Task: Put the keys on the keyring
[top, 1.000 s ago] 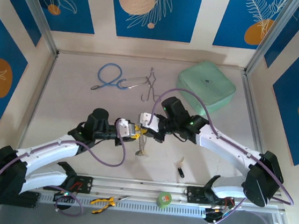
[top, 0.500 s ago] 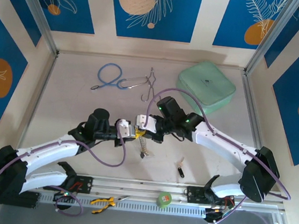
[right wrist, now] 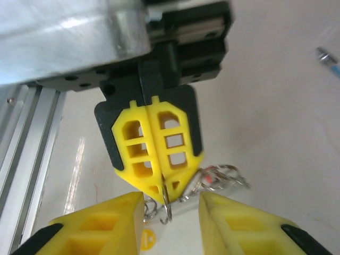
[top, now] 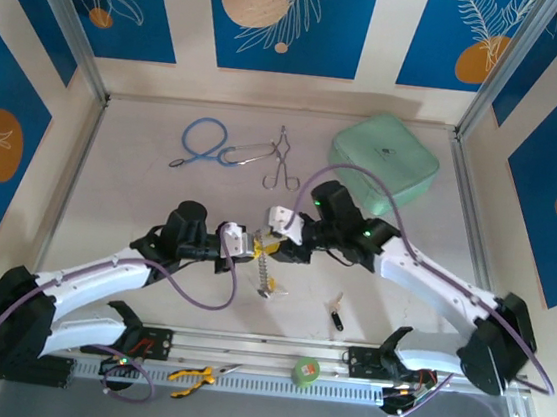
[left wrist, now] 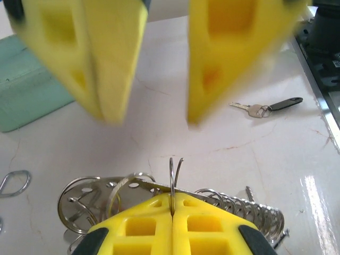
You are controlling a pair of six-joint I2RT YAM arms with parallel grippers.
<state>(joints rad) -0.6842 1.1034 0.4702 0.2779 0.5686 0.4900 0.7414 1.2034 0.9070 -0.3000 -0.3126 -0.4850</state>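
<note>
Roughly mid-table, the two grippers meet nose to nose. The left gripper [left wrist: 171, 198] has its yellow fingers pressed fully together on a thin wire loop of the keyring [left wrist: 171, 172], which sticks up out of the seam between them. Its lower part is hidden behind the fingers. Steel rings [left wrist: 85, 199] and a beaded chain [left wrist: 255, 212] spread out to either side, their middle hidden behind the closed fingers in the left wrist view, so how they join cannot be made out.

The right gripper [right wrist: 170, 201] faces it with its fingers spread well apart, holding nothing; the wire loop sits in the gap between them. In the left wrist view these fingers are large and blurred. Something small and red [right wrist: 210, 180] shows among the loops, too small to identify.

A black-headed key [left wrist: 276, 103] lies flat on the table [left wrist: 212, 138], well apart from the ring, on the right arm's side. Whether any key already hangs on the ring cannot be told. From above, the chain hangs down below the grippers, and whether its end touches the table is unclear.
</note>
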